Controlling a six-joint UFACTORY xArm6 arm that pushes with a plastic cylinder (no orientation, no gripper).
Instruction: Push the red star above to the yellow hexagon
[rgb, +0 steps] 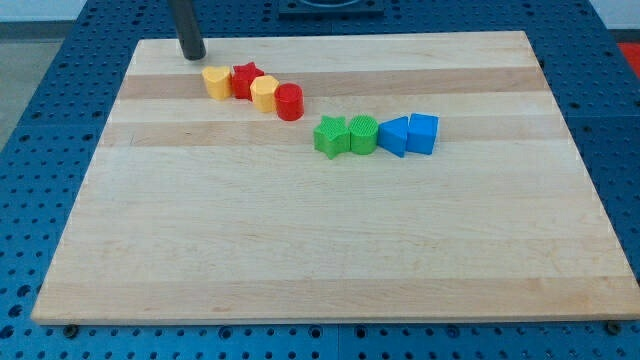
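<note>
The red star (245, 79) lies near the view's top left of the wooden board (330, 250). It touches a yellow block (215, 83) on its left and a yellow block (264, 93) on its right; the right one is the hexagon. A red cylinder (289, 102) touches the right yellow block. My tip (192, 56) rests on the board up and to the left of the left yellow block, a short gap from it.
A green star (330, 136) and a green round block (363, 134) sit side by side near the middle. Two blue blocks (394, 135) (423, 133) adjoin them on the right. The board's top edge is just beyond my tip.
</note>
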